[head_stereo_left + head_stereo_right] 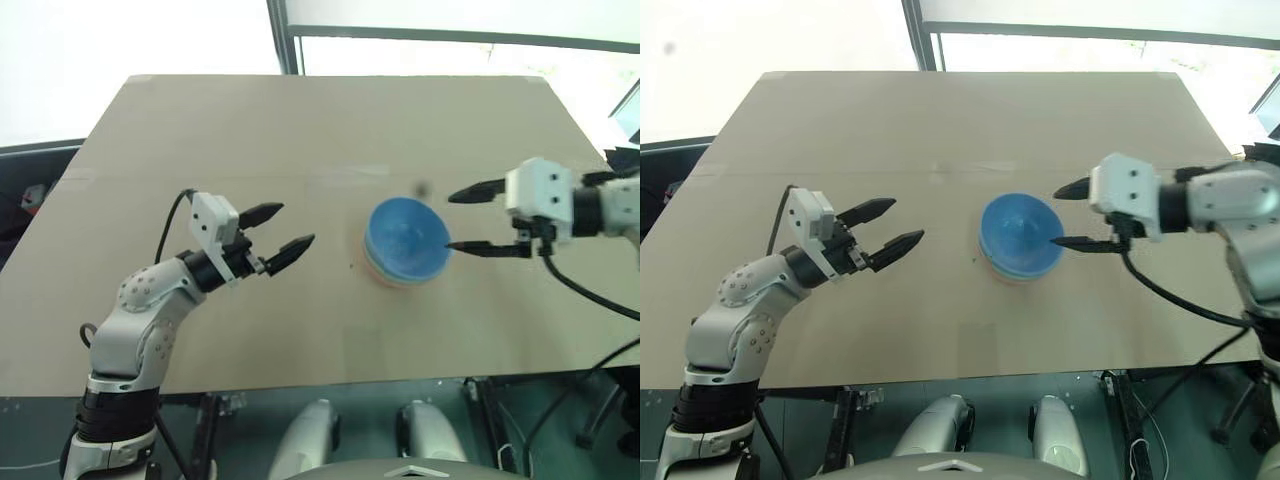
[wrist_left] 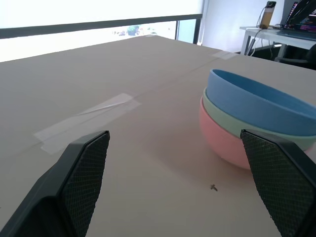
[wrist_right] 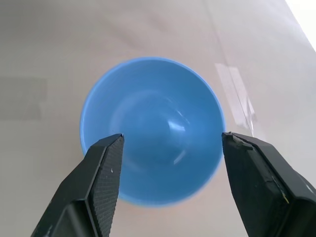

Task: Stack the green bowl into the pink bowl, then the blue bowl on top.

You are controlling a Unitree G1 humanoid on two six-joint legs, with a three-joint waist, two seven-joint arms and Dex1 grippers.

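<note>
The blue bowl (image 1: 405, 238) sits on top of a stack on the table, right of centre. The left wrist view shows the green bowl (image 2: 232, 122) nested under the blue bowl (image 2: 261, 101), and the pink bowl (image 2: 222, 140) at the bottom, resting on the table. My right gripper (image 1: 449, 221) hovers just right of the stack, open and empty, its fingers pointing at the blue bowl's rim. In the right wrist view the blue bowl (image 3: 148, 123) lies between the spread fingers. My left gripper (image 1: 296, 224) is open and empty, left of the stack and apart from it.
The brown table (image 1: 250, 130) is broad, with a strip of clear tape (image 2: 89, 118) on it. Windows run along the far edge. A desk with equipment (image 2: 281, 29) stands beyond the table's far right corner.
</note>
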